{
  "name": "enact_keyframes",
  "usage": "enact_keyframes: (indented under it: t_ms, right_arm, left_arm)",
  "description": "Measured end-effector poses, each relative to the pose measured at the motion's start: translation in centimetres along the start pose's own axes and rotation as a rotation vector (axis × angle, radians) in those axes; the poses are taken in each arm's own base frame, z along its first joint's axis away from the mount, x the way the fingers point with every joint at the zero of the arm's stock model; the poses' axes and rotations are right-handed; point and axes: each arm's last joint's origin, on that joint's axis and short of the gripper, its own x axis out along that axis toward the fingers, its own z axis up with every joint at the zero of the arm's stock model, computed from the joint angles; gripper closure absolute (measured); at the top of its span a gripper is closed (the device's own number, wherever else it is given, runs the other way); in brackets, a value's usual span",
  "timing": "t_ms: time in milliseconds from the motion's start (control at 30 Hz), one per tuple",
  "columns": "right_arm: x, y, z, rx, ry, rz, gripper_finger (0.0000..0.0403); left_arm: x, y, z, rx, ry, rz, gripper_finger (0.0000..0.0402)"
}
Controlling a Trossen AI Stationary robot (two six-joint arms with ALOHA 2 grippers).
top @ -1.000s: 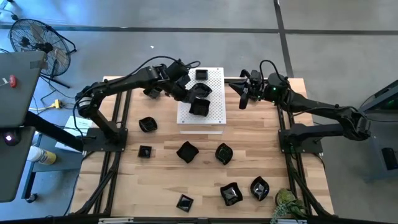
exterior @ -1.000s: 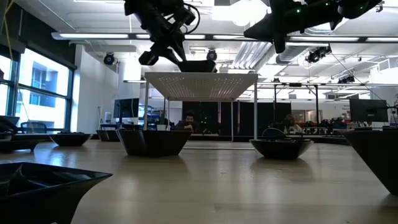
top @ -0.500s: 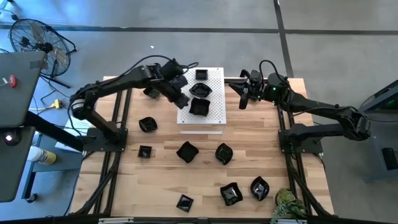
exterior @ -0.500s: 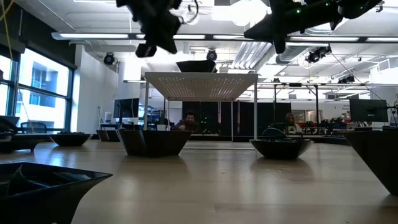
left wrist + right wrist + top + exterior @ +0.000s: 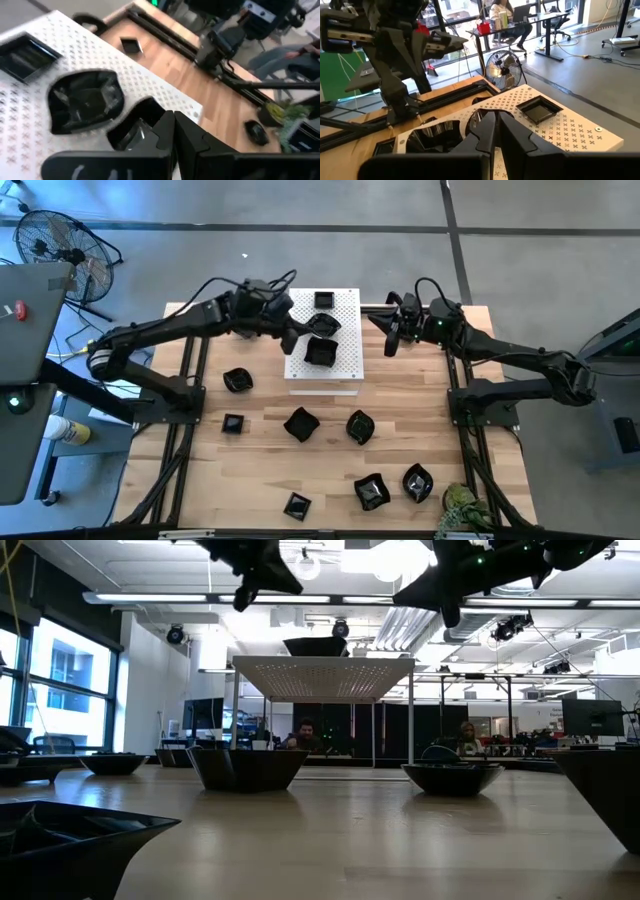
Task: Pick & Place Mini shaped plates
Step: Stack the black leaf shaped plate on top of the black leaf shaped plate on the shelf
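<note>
Plates (image 5: 321, 326) on white board (image 5: 340, 370) partly hidden by left claw (image 5: 291, 340).

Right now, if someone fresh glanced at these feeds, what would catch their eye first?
Probably the white perforated board at the table's far middle, carrying three glossy black mini plates, with both dark arms raised beside it. The left gripper, jaws shut and empty, hangs at the board's left edge; the right gripper waits off its right edge. Next, the loose black plates scattered over the wooden table nearer the front.
</note>
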Motion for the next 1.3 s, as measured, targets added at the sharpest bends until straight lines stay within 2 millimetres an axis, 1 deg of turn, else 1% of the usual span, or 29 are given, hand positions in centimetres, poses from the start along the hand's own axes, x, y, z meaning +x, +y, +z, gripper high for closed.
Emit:
enact_keyframes:
  t_ms: [100, 233, 367, 467, 533, 633, 800, 967, 1067, 1233, 1300]
  right_arm:
    - [0.0, 0.0, -0.2, 0.002, 0.023, -0.007, 0.0387]
    - [0.0, -0.1, -0.6, 0.007, 0.061, -0.028, 0.0387]
    - [-0.1, -0.1, -0.5, 0.006, 0.085, -0.104, 0.0391]
    - [-0.2, 0.2, -0.3, 0.002, 0.132, -0.184, 0.0399]
    - [-0.3, 0.4, -0.2, 0.032, 0.178, -0.244, 0.0401]
    - [-0.5, 1.0, 0.4, 0.090, 0.189, -0.271, 0.0399]
    - [-0.7, 1.8, 0.9, 0.155, 0.221, -0.254, 0.0401]
    - [-0.7, 2.1, 0.8, 0.198, 0.272, -0.133, 0.0399]
    - [-0.8, 2.2, 0.6, 0.206, 0.299, -0.082, 0.0400]
    - [-0.9, 2.3, 0.3, 0.191, 0.346, -0.048, 0.0400]
    - [-0.9, 2.3, 0.1, 0.213, 0.366, -0.052, 0.0397]
  left_arm:
    - [-1.0, 0.3, -1.0, 0.010, -0.041, 0.009, 0.0401]
    - [-2.6, 1.7, -2.6, 0.000, -0.084, 0.049, 0.0401]
    - [-4.4, 3.1, -3.9, 0.029, -0.182, 0.060, 0.0401]
    - [-5.1, 4.1, -4.6, 0.067, -0.254, 0.031, 0.0401]
    - [-5.5, 4.8, -4.9, 0.072, -0.281, 0.009, 0.0401]
    - [-5.6, 5.5, -5.2, 0.093, -0.275, -0.027, 0.0401]
    - [-5.4, 6.4, -5.4, 0.086, -0.270, -0.017, 0.0401]
    - [-5.6, 6.3, -5.0, 0.141, -0.314, -0.008, 0.0401]
    - [-5.6, 6.5, -4.8, 0.153, -0.349, 0.074, 0.0401]
    - [-5.4, 7.3, -5.6, 0.101, -0.284, 0.244, 0.0401]
    - [-5.4, 7.4, -5.7, 0.065, -0.284, 0.276, 0.0401]
